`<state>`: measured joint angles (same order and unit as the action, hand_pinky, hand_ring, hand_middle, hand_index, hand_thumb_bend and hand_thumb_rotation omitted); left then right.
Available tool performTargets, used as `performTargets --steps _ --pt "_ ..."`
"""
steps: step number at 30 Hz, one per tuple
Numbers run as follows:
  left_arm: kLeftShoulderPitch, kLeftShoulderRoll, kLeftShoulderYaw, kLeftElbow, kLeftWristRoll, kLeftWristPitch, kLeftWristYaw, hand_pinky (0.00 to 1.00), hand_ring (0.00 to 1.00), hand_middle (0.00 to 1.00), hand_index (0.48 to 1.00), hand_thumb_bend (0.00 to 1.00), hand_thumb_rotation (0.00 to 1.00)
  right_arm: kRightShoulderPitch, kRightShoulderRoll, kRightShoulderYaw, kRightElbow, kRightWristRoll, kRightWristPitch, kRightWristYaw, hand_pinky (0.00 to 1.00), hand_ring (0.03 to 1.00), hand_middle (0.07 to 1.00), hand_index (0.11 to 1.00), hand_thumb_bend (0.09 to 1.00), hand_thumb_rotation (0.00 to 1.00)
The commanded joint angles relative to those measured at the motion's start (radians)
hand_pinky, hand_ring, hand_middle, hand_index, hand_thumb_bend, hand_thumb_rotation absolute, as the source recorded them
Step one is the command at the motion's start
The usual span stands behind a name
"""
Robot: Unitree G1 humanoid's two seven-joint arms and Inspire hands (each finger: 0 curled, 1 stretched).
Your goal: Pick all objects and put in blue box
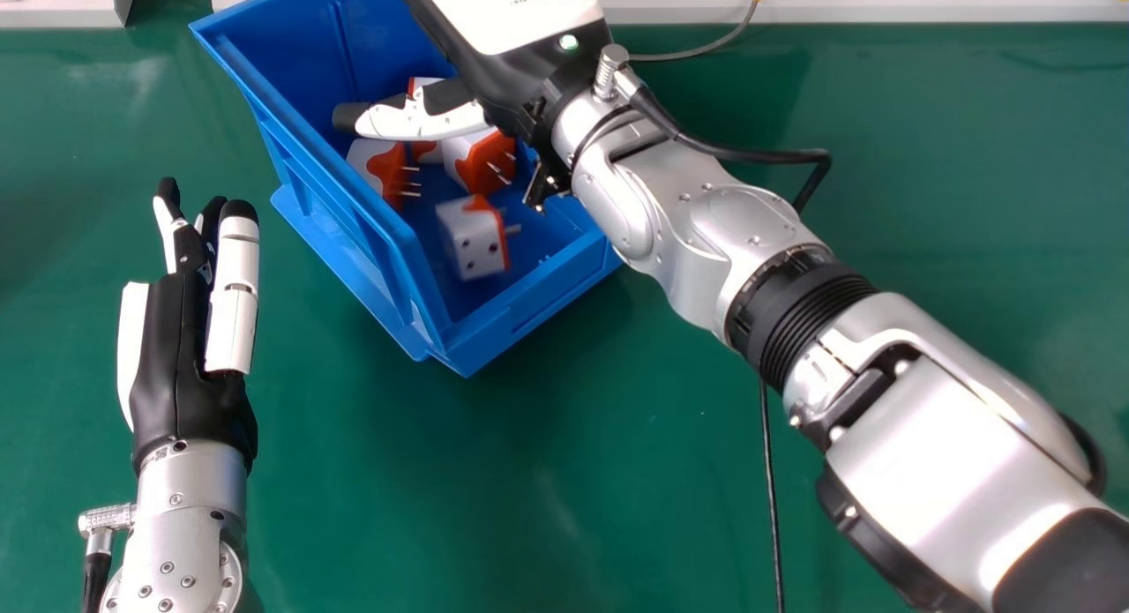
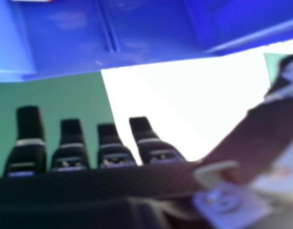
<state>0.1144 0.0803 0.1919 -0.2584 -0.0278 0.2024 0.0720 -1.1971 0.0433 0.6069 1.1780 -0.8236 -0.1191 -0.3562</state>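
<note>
Several plugs lie in the box beneath and beside the released right hand; the left hand, fingers extended, is outside.

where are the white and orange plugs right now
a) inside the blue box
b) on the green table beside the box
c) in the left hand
a, the white and orange plugs lie on the floor of the blue box, within its walls.

Silver forearm, black-and-white hand
</note>
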Motion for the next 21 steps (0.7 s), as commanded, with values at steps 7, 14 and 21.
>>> performTargets --steps 7,14,21 --pt "-0.005 0.004 -0.001 -0.017 0.008 -0.018 -0.002 0.97 0.97 0.98 0.981 0.23 0.91 0.012 -0.01 -0.015 -0.056 0.021 0.009 -0.006 0.84 1.0 1.0 1.0 0.429 0.94" --pt "-0.013 0.013 0.0 -0.003 0.009 -0.023 -0.005 0.97 0.97 0.98 0.981 0.24 0.91 0.049 -0.031 -0.035 -0.122 0.034 0.024 -0.01 0.85 1.0 1.0 1.0 0.421 0.92" --pt "-0.027 0.018 0.006 0.016 0.0 -0.028 -0.011 0.97 0.97 0.98 0.981 0.24 0.91 0.182 -0.091 -0.08 -0.403 0.056 0.08 0.039 0.87 1.0 1.0 0.998 0.389 0.89"
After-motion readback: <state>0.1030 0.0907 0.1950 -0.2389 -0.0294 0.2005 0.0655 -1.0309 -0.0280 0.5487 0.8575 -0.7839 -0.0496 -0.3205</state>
